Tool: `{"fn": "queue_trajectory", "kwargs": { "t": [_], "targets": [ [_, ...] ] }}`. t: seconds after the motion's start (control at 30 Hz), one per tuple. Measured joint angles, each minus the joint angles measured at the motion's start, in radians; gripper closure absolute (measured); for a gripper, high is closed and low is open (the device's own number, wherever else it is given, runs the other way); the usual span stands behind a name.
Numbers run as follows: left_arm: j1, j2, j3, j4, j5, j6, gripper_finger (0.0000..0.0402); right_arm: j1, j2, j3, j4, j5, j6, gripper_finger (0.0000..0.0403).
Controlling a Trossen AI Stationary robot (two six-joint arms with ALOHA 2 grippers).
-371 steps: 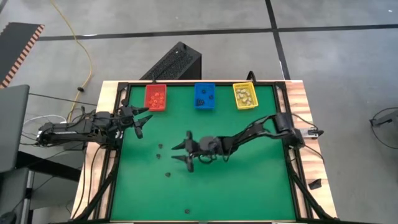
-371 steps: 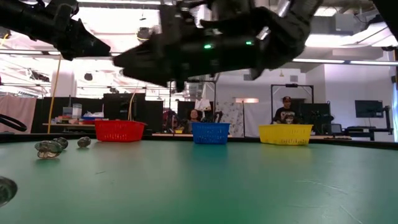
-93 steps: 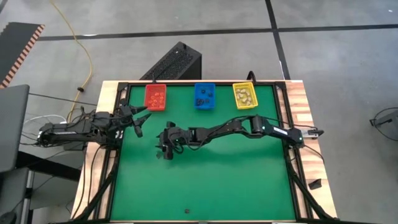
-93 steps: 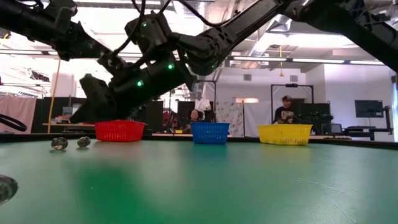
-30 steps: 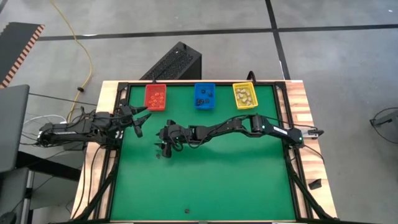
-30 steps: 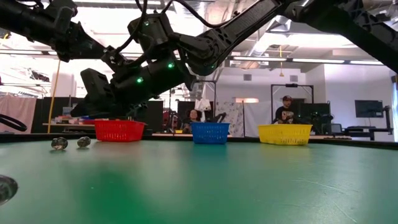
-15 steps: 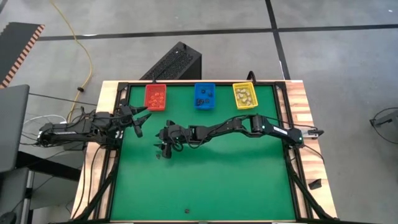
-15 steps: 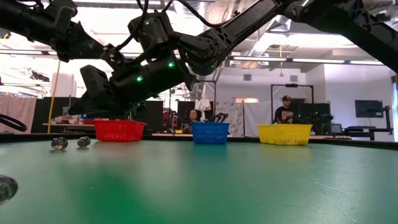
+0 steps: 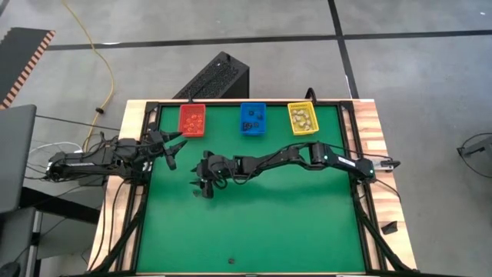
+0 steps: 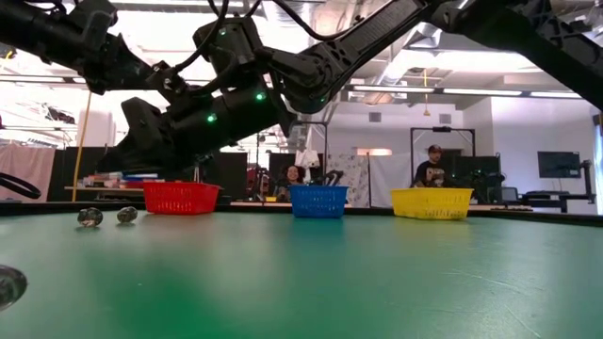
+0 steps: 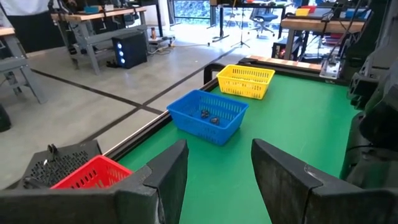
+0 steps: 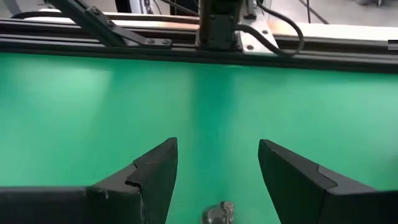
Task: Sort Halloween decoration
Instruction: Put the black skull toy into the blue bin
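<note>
Two small greyish trinkets point(image 10: 89, 217) point(image 10: 126, 215) of the Halloween decoration lie on the green table, left of centre. My right gripper point(image 9: 201, 181) hovers open just above them, slanting down toward the table's left edge. In the right wrist view one trinket point(image 12: 219, 213) lies on the mat between and below the two spread fingers point(image 12: 155, 168), untouched. My left gripper point(image 9: 169, 150) waits open at the table's left edge, level and well above the mat, with nothing between its fingers point(image 11: 168, 168).
A red bin point(image 9: 192, 121), a blue bin point(image 9: 253, 118) and a yellow bin point(image 9: 302, 118) stand in a row along the far edge, each with trinkets inside. One more trinket point(image 9: 231, 261) lies near the front edge. A black frame point(image 12: 217, 43) borders the mat.
My right gripper has turned a little at its wrist while staying open over the two trinkets. The two trinkets have not moved, but a third one near them is gone.
</note>
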Motion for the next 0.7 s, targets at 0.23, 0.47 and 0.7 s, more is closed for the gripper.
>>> {"fn": "queue_trajectory", "kwargs": {
  "t": [0.23,0.47,0.7],
  "targets": [
    [0.000,0.000,0.000,-0.024,0.000,-0.001,0.0233,-0.005,-0.010,0.000,-0.012,-0.017,-0.030,0.0147],
    [0.000,0.000,0.000,-0.026,0.000,-0.003,0.0233,-0.025,-0.010,-0.035,0.002,-0.081,-0.005,0.0147],
    [0.000,0.000,0.000,-0.024,0.000,-0.006,0.0233,-0.031,-0.010,-0.099,0.145,-0.143,0.032,0.0147]
  ]
}}
